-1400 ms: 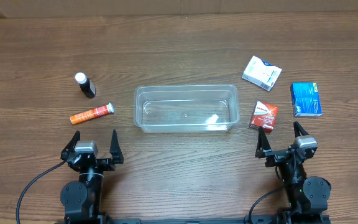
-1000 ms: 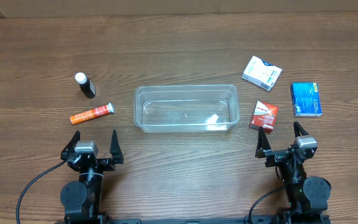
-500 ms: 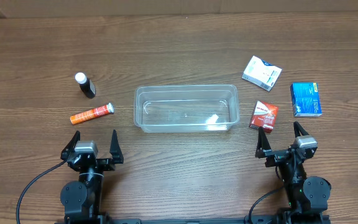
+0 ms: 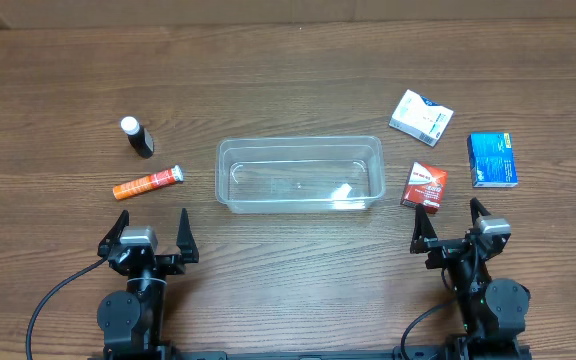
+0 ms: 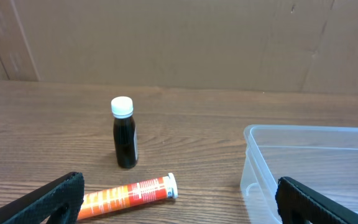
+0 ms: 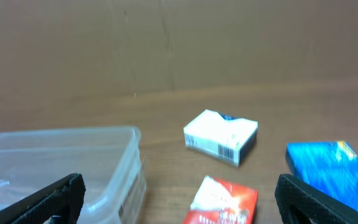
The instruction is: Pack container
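The clear plastic container point(image 4: 300, 172) sits empty at the table's middle; it also shows in the left wrist view point(image 5: 309, 165) and the right wrist view point(image 6: 55, 162). Left of it lie an orange tube point(image 4: 148, 183) point(image 5: 126, 193) and a dark bottle with a white cap point(image 4: 137, 137) point(image 5: 125, 133). Right of it are a red box point(image 4: 425, 187) point(image 6: 225, 202), a white box point(image 4: 421, 117) point(image 6: 220, 136) and a blue box point(image 4: 492, 159) point(image 6: 328, 168). My left gripper point(image 4: 149, 235) point(image 5: 179, 199) is open and empty near the front edge. My right gripper point(image 4: 452, 228) point(image 6: 179, 199) is open and empty, just in front of the red box.
A brown cardboard wall point(image 5: 179, 43) stands along the table's far side. The wooden table point(image 4: 288, 260) stretches between the two grippers.
The right gripper has shifted very slightly; its wrist view is blurred. Nothing else has moved.
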`<act>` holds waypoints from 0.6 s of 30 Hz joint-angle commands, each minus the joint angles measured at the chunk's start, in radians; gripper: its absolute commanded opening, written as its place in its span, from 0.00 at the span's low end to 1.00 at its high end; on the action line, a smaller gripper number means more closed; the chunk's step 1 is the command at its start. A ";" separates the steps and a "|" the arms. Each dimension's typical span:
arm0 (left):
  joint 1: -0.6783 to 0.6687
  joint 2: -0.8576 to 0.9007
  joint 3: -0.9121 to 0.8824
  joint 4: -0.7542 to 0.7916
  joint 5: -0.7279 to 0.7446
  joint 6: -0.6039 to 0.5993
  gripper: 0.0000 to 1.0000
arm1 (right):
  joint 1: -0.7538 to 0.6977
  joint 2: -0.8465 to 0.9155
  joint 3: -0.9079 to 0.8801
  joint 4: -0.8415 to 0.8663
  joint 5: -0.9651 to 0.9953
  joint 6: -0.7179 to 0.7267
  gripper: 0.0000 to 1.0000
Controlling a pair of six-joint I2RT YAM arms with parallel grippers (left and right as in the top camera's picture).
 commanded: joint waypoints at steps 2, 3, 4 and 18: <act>-0.006 -0.010 -0.006 0.002 -0.007 0.011 1.00 | -0.007 0.148 0.224 -0.134 0.035 0.044 1.00; -0.006 -0.010 -0.006 0.002 -0.007 0.011 1.00 | -0.007 0.193 0.266 -0.159 0.044 0.043 1.00; -0.006 -0.010 -0.006 0.002 -0.007 0.011 1.00 | -0.007 0.248 0.314 -0.185 0.050 0.037 1.00; -0.006 -0.010 -0.006 0.002 -0.007 0.011 1.00 | -0.007 1.474 1.436 -0.623 -0.003 0.037 1.00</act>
